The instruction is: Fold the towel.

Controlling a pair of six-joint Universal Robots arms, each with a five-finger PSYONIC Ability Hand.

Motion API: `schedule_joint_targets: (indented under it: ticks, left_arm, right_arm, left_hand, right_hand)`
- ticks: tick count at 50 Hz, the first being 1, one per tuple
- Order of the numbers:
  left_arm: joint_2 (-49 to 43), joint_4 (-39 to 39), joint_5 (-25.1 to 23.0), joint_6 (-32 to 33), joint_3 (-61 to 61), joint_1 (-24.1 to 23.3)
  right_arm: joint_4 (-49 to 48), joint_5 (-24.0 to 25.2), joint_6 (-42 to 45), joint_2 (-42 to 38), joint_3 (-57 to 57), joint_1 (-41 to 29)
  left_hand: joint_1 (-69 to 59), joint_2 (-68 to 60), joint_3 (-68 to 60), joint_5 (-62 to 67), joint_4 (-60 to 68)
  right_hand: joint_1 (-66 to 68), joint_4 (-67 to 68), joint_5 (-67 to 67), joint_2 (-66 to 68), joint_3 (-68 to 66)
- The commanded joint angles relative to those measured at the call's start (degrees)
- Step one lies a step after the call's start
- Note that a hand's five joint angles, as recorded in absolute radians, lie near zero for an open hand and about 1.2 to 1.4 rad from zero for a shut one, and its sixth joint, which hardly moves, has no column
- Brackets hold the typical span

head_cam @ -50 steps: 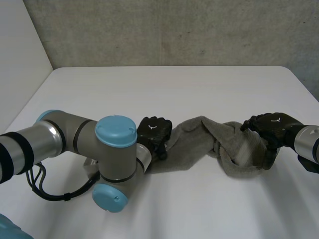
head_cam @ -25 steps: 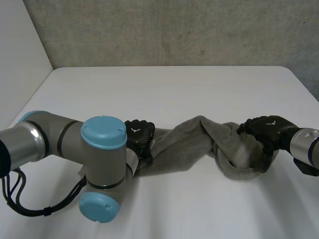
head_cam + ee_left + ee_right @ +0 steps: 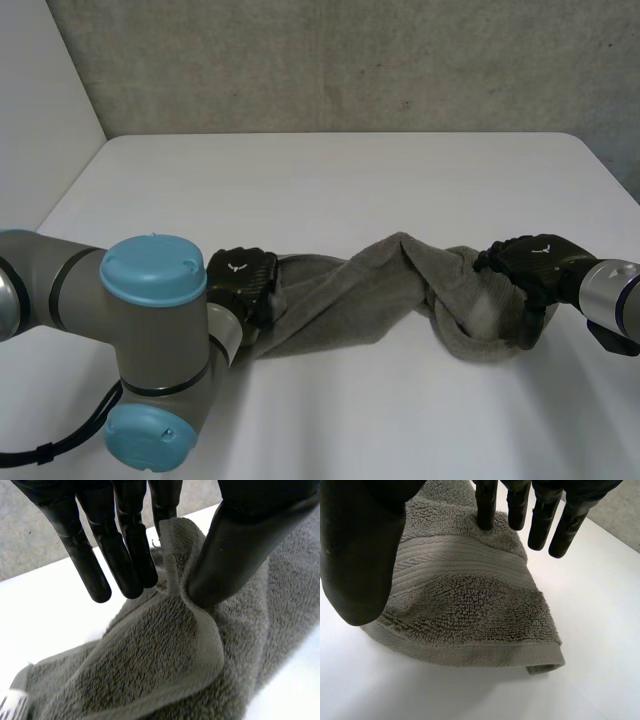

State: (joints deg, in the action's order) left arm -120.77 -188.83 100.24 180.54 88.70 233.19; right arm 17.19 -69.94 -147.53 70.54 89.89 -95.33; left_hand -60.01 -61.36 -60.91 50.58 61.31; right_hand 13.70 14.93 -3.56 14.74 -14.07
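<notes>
A grey towel (image 3: 340,300) lies twisted and stretched out across the near part of the white table (image 3: 350,180). My left hand (image 3: 243,280) is at the towel's left end. In the left wrist view the thumb (image 3: 235,545) and the fingers (image 3: 125,555) pinch a raised hem of the towel (image 3: 165,660) between them. My right hand (image 3: 530,262) rests on the bunched right end. There, the fingers (image 3: 487,505) are straight with the outer two tips past the towel's edge, over bare table, and the thumb (image 3: 360,555) stands apart over the folded edge.
My left arm's large grey joint with a light-blue cap (image 3: 152,268) sits low at the near left, close to the towel's left end. A grey wall (image 3: 350,60) runs behind the table's far edge.
My left arm and hand have moved left, dragging the towel's left end so the towel lies longer and flatter. The left fingers have closed on the hem. The right hand has barely moved.
</notes>
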Motion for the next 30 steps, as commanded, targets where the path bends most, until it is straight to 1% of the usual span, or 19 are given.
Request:
schedule_joint_targets:
  ticks: [1, 2, 8, 13, 14, 18, 19, 20, 21, 23, 27, 29, 30]
  left_arm:
    - [0.09, -0.05, -0.14, -0.19, 1.56, 1.39]
    - [0.18, -0.05, -0.14, -0.28, 1.65, 1.83]
    - [1.68, -0.05, -0.23, -0.28, 2.18, 3.24]
    - [5.44, -0.4, -0.23, -0.36, 3.23, 6.13]
    - [5.46, -0.4, -0.23, -0.37, 3.23, 6.14]
    - [8.78, -1.62, -0.31, -0.37, 4.63, 9.64]
    - [9.93, -2.32, -0.4, -0.37, 5.25, 10.87]
    - [9.94, -2.33, -0.4, -0.37, 5.25, 10.88]
    - [10.72, -3.2, -0.57, -0.37, 5.77, 12.01]
    - [11.34, -4.0, -0.66, -0.37, 6.04, 12.9]
    - [11.78, -4.88, -0.66, -0.28, 6.39, 14.05]
    - [11.96, -5.06, -0.66, -0.28, 6.22, 15.01]
    - [11.96, -5.06, -0.66, -0.28, 6.22, 15.01]
  right_arm:
    - [-0.05, -0.37, 0.05, -0.05, 0.11, -0.47]
    - [-0.05, -0.37, -0.04, -0.05, 0.11, -0.47]
    - [0.12, -0.37, -0.04, 0.39, 0.02, -0.47]
    - [0.91, -0.55, -0.3, 2.49, -0.86, 0.15]
    - [0.91, -0.55, -0.3, 2.5, -0.86, 0.15]
    - [1.09, -0.11, -0.66, 5.4, -0.68, 0.33]
    - [1.09, 0.24, -0.39, 7.05, 0.02, 0.33]
    - [1.09, 0.24, -0.22, 8.11, 0.55, 0.06]
    - [1.09, 0.24, -0.22, 8.12, 0.55, 0.06]
    - [1.09, 0.85, -0.13, 9.61, 3.7, -0.38]
    - [-0.23, 1.3, 0.93, 11.29, 8.02, -0.64]
    - [-3.28, 3.66, 4.77, 12.08, 13.35, -1.34]
    - [-3.3, 3.67, 4.79, 12.08, 13.38, -1.34]
  left_hand:
    - [-16.07, -14.72, -15.17, 15.5, 14.77]
    - [-19.95, -18.6, -19.05, 19.39, 18.66]
    - [-19.99, -18.64, -19.09, 19.42, 18.69]
    - [-19.99, -18.64, -19.09, 19.42, 18.69]
    - [-19.99, -18.64, -19.09, 19.42, 18.69]
    - [-19.99, -18.64, -19.09, 19.42, 18.69]
    - [-19.99, -18.64, -19.09, 19.42, 18.69]
    - [-19.99, -18.64, -19.09, 19.42, 18.69]
    - [-19.99, -18.64, -19.09, 19.42, 18.69]
    - [-19.99, -18.64, -19.09, 19.42, 18.69]
    - [-19.99, -18.64, -19.09, 19.42, 18.69]
    - [-19.99, -18.64, -19.09, 19.42, 18.69]
    - [-19.99, -18.64, -19.09, 19.42, 18.69]
  right_hand:
    - [-3.44, -4.68, 3.31, -4.49, 3.82]
    - [-3.44, -4.68, 3.31, -4.49, 3.82]
    - [-3.44, -4.68, 3.31, -4.49, 3.82]
    - [-3.11, -4.34, 2.97, -4.15, 3.48]
    - [-3.11, -4.34, 2.97, -4.15, 3.48]
    - [-0.08, -1.31, -0.05, -1.12, 0.45]
    - [3.42, 2.19, -3.55, 2.37, -3.05]
    - [5.78, 4.55, -5.92, 4.74, -5.41]
    - [5.81, 4.58, -5.94, 4.76, -5.44]
    - [8.82, 7.59, -8.96, 7.78, -8.45]
    - [9.84, 8.61, -9.98, 8.8, -9.47]
    - [14.03, 12.8, -14.17, 12.99, -13.66]
    - [14.05, 12.82, -14.18, 13.01, -13.68]
